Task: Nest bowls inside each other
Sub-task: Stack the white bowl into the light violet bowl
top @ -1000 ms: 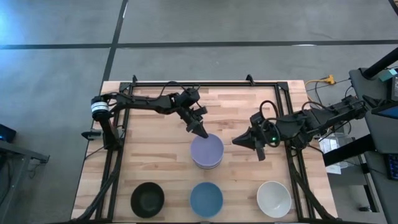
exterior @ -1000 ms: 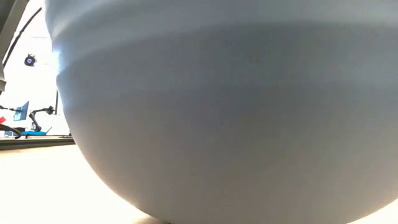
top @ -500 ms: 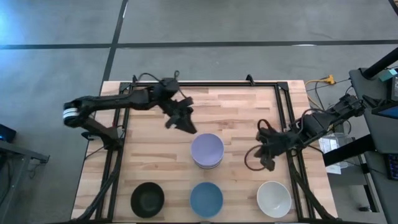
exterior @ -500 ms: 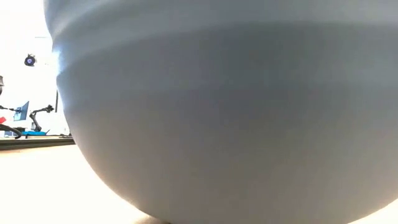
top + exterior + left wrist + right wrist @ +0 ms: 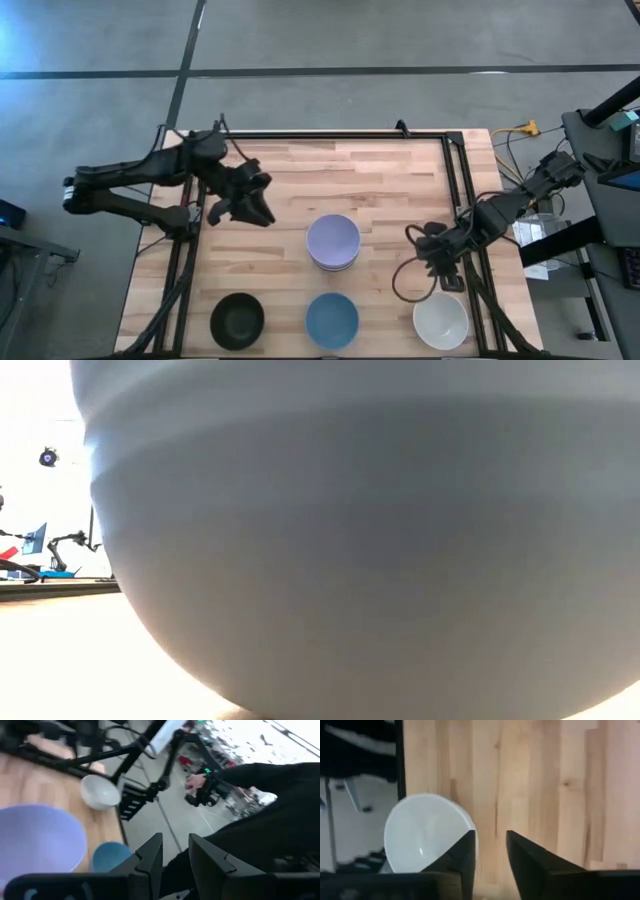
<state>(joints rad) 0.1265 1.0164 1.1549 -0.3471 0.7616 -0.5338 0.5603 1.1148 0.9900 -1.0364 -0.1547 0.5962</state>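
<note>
A lavender bowl tops a stack of nested bowls at the table's middle. Along the near edge stand a black bowl, a blue bowl and a white bowl, each on its base. My left gripper hovers left of the stack, open and empty; its wrist view shows the lavender bowl, the blue bowl and the white bowl. My right gripper hangs just beyond the white bowl's far rim, pointing down at the white bowl, open with nothing between its fingers.
A black frame rail runs along the table's far edge, with side rails at left and right. One bowl's wall fills the low view. Bare wood lies between the stack and the far rail.
My left gripper has drawn back from the lavender stack's far rim toward the table's left edge. My right gripper has gone from beside the stack toward the near right, turning until it points down over the white bowl. No bowl has moved.
</note>
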